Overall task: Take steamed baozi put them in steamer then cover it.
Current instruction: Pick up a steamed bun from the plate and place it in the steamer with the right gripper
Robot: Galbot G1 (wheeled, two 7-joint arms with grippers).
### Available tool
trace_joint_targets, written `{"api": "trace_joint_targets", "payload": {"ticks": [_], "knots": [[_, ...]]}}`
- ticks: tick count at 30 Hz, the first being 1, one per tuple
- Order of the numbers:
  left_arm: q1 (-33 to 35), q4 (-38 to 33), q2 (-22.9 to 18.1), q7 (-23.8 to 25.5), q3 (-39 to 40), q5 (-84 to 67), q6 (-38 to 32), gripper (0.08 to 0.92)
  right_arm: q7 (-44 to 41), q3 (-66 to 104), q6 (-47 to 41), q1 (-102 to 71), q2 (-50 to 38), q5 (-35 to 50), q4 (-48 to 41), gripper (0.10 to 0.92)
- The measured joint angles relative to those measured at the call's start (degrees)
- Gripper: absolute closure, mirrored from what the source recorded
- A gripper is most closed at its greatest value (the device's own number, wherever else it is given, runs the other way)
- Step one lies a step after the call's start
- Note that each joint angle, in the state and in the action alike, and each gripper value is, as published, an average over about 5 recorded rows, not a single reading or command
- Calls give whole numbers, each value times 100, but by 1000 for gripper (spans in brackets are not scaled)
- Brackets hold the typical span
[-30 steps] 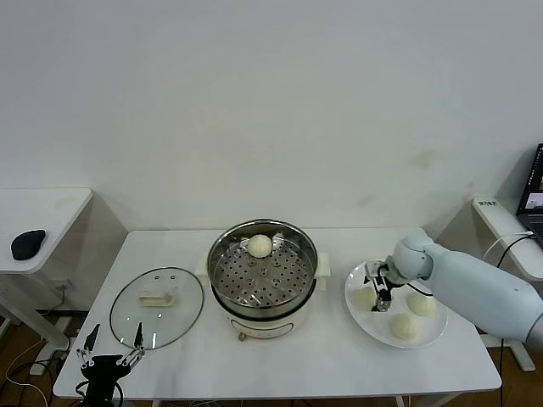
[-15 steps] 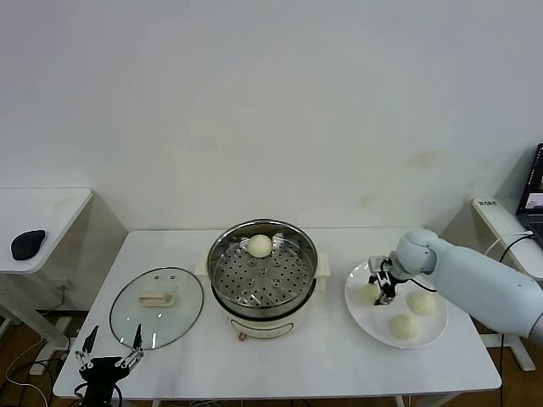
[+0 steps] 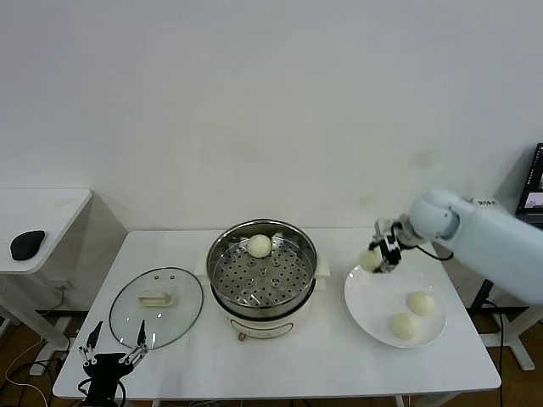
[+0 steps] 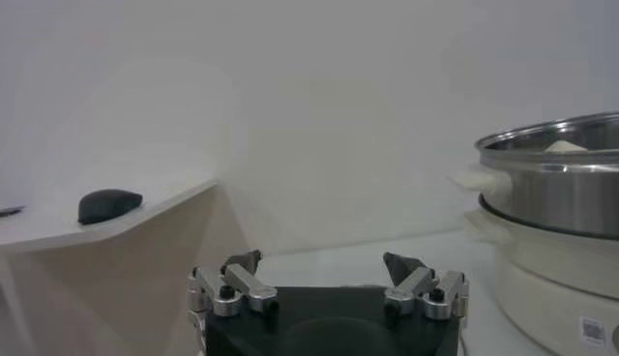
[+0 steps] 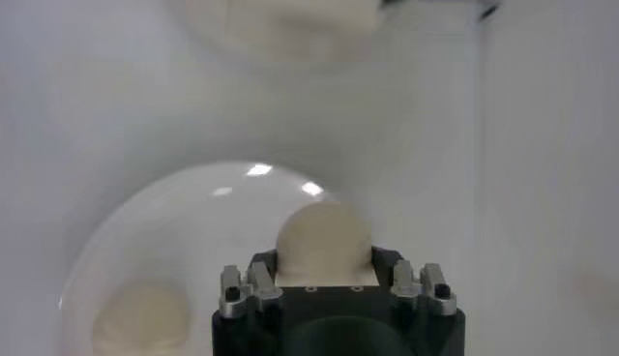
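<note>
Right gripper point(image 3: 379, 255) clenched on one steamed baozi point(image 3: 370, 259), lifted clear above the left rim of the white plate point(image 3: 373, 315), which sits toward the right end of the white table point(image 3: 322, 356); in the right wrist view, bun point(image 5: 324, 242) seated snugly between the fingers point(image 5: 253, 276), plate below. Two more baozi point(image 3: 422, 303) resting on the plate's right half, one bun point(image 3: 260, 246) already lying on the perforated tray at the far side of the steamer point(image 3: 262, 275), which stands at the table's middle. Glass cover point(image 3: 158, 305) flat on the table near its left front corner, handle up, just beside the steamer but apart from it. Left gripper point(image 3: 112, 351) parked well above the table's front left edge, fingers spread wide and grasping nothing, near the cover's front rim. Step in hand, by the look of it: carrying the second bun across to the pot. Next move likely calls for travel leftward over the steamer's rim with enough height to clear it, a descent onto a bare patch of tray away from the bun already there, then a gentle release so the soft dough is not dented or rolled. Two buns and the covering left to do.
</note>
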Motion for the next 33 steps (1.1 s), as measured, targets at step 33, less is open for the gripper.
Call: {"api": "trace_joint_targets", "payload": {"ticks": [33], "knots": [[63, -6, -46, 45, -132, 4, -122, 177, 1579, -1044, -1590, 208, 3681, 2437, -1125, 406]]}}
